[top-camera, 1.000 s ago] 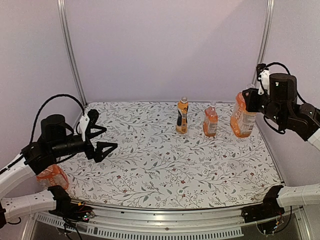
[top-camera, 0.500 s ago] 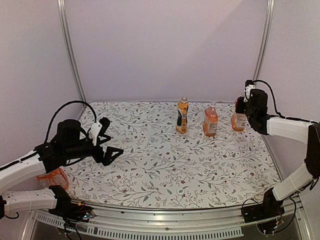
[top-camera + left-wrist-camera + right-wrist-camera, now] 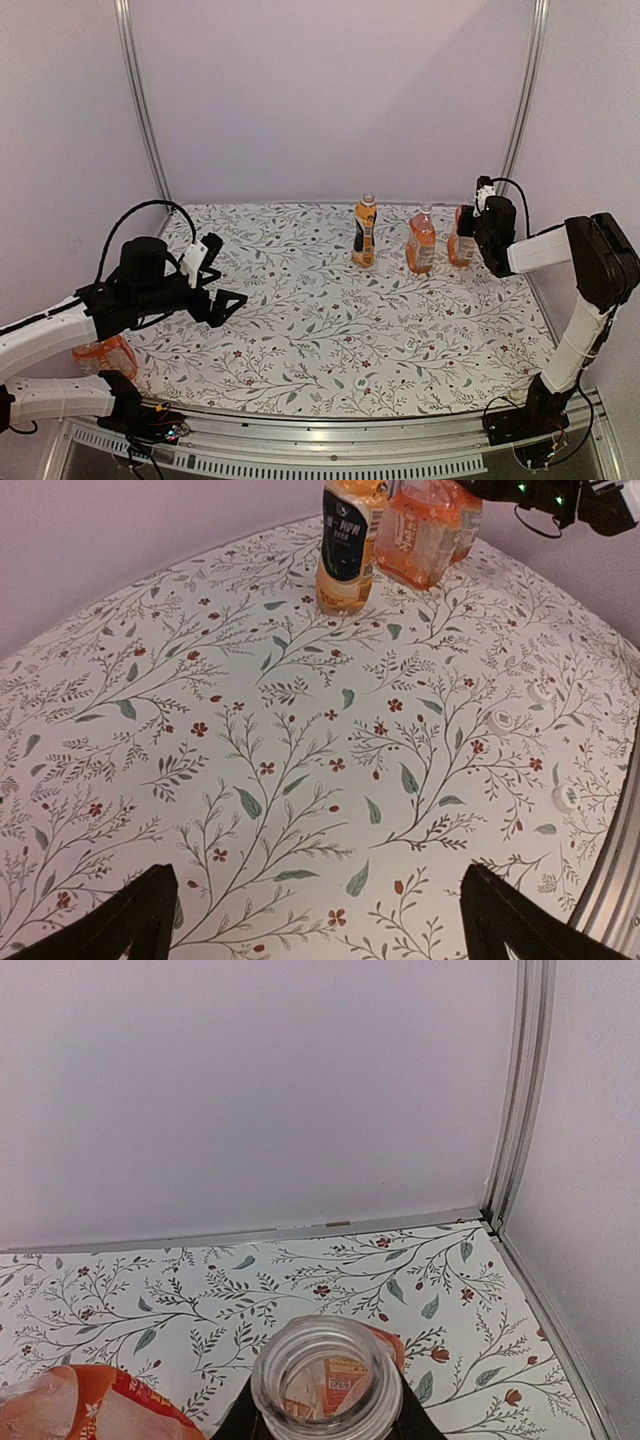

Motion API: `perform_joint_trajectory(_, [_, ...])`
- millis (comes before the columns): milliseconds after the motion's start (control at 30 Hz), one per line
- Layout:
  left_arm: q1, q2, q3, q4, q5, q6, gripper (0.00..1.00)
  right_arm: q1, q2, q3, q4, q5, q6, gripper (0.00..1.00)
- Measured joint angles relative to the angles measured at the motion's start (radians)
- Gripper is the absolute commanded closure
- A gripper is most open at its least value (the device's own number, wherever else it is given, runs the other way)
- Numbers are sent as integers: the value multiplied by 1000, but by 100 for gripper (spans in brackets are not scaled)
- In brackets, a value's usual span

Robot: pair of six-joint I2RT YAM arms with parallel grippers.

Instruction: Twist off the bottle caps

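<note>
The tall dark-labelled bottle (image 3: 365, 232) and a squat orange bottle (image 3: 421, 242) stand at the back of the table, each with its cap off. My right gripper (image 3: 474, 236) is shut on a third squat bottle (image 3: 460, 240), upright just right of them. In the right wrist view its neck (image 3: 326, 1370) is open with no cap, and my dark fingers (image 3: 238, 1422) grip below it. My left gripper (image 3: 226, 300) is open and empty over the table's left side. Its view shows the tall bottle (image 3: 347, 540) and squat bottle (image 3: 425, 535) far ahead.
A fourth orange bottle (image 3: 104, 355) lies off the table's left edge by my left arm. Three small pale round things (image 3: 500, 718) lie on the cloth at the right; I cannot tell whether they are caps. Purple walls and metal posts (image 3: 520, 95) close the back.
My right gripper has carried its bottle from raised and tilted at the far right down and left to upright beside the squat bottle. My left gripper has moved slightly right.
</note>
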Motion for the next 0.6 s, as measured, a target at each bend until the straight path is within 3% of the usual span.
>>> perform_joint_trajectory(600, [10,-6,14,27,0,-11,0,96,-20,21,-103,158,137,100])
